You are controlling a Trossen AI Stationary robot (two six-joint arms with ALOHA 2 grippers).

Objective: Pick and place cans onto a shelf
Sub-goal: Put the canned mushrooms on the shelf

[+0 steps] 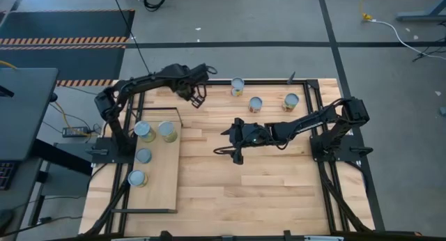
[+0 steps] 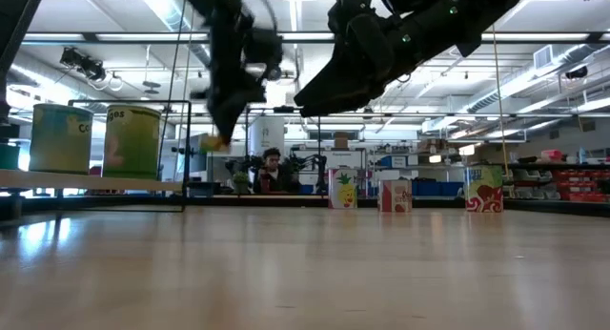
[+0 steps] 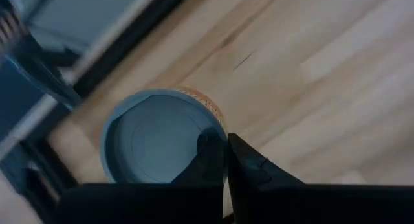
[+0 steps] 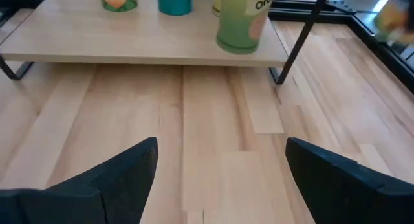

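Note:
My left gripper (image 1: 197,95) is near the table's far edge, left of centre, shut on a can with a pale blue top and a yellow label (image 3: 162,143). The gripper hides that can in the high view. In the low view it shows as a yellow blur (image 2: 215,139) above the tabletop. Several cans (image 1: 144,131) stand upright on the pale wood shelf (image 1: 159,189) at the left. Three cans (image 1: 256,104) stand on the tabletop at the far side. My right gripper (image 1: 224,141) is open and empty over the table's middle, pointing at the shelf (image 4: 142,50). My left gripper pinches the can's top rim (image 3: 221,128) between its two fingers, one finger (image 3: 208,153) inside the recessed top and one (image 3: 244,160) outside on the wall. The fingers come from above, pointing down. The can hangs upright below them, clear of the table.
A thin black frame (image 1: 317,140) runs along the table's edges. The shelf stands on short black legs (image 4: 279,75), raised a little above the tabletop. Bare tabletop (image 1: 265,192) lies right of the shelf toward the near edge. A person (image 2: 273,164) is in the room beyond.

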